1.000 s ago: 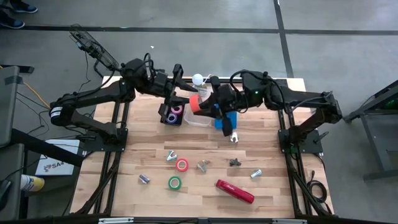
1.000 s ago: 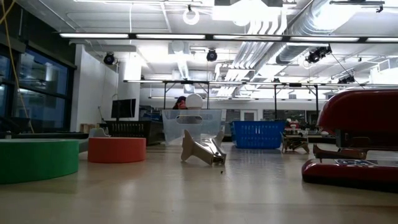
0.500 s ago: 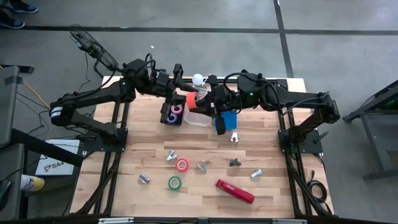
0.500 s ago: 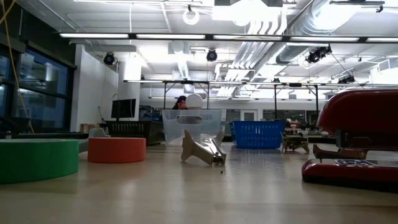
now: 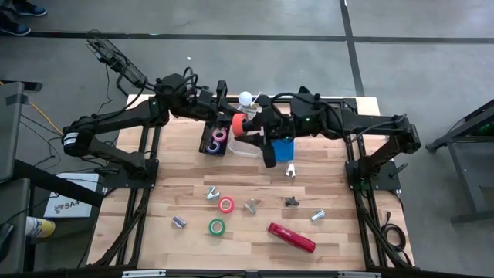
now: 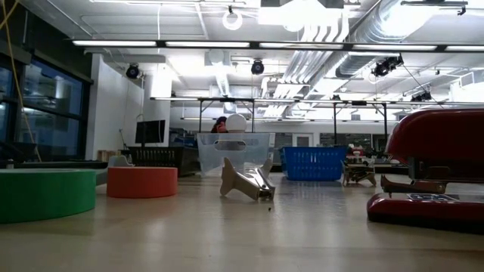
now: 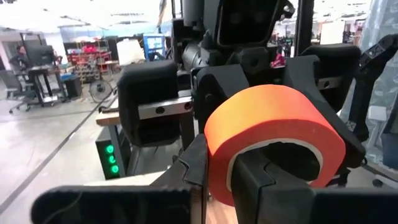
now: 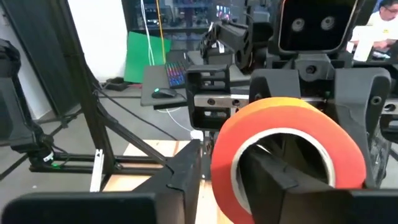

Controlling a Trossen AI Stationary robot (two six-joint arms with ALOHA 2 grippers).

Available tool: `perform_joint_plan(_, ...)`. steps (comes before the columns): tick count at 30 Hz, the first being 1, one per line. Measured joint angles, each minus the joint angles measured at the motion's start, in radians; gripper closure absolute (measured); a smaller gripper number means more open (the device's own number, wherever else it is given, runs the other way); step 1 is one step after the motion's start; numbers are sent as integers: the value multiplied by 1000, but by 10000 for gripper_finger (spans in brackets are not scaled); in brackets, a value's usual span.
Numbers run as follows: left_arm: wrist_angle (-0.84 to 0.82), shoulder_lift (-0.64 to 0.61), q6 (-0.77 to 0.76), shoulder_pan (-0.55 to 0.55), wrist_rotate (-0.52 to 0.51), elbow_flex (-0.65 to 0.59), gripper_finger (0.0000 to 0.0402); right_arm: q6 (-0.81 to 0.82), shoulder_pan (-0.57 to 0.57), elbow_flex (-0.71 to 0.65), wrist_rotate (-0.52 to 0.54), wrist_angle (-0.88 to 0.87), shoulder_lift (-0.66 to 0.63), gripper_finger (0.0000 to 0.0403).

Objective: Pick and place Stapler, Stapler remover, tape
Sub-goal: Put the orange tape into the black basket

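Note:
A red-orange tape roll (image 5: 238,123) hangs in the air between my two grippers, above the bins at the table's far side. My left gripper (image 5: 230,121) comes at it from the left and my right gripper (image 5: 248,126) from the right; the left is shut on it and the right is opening. A purple and a pink roll lie in the black bin (image 5: 214,142). A second red-orange roll (image 5: 225,205) and a green roll (image 5: 217,227) lie flat on the table. The red stapler (image 5: 292,237) lies near the front edge. Several small metal staple removers (image 5: 251,205) lie scattered mid-table. My left gripper holds the roll's ring wall (image 7: 219,168) with one finger inside the core and one finger (image 7: 194,167) outside. It comes level from the table's left. The roll is lifted clear, standing on edge. My right gripper is letting go of the opposite side of the ring wall (image 8: 225,177) with one finger (image 8: 280,177) inside the core and one outside. It comes level from the table's right. The roll is clear of the bins and the table.
A clear container (image 5: 245,145) and a blue basket (image 5: 285,150) stand beside the black bin under the grippers. A white ball-shaped thing (image 5: 246,98) sits at the far edge. In the low view the stapler (image 6: 435,170) and green roll (image 6: 45,194) fill the foreground.
My right gripper has carried the red-orange roll a little toward the table's far left, up to my left gripper. The roll now sits between the fingers of both grippers. Everything on the table has stayed put.

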Motion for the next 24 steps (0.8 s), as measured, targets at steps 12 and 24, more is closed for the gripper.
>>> perform_joint_plan(12,-216,-17,11,1,-265,1,368,-3,1,-1,184,-155,-91,271)
perform_joint_plan(24,-747,-13,-19,95,-584,1,368,0,0,1,314,-325,-163,269)
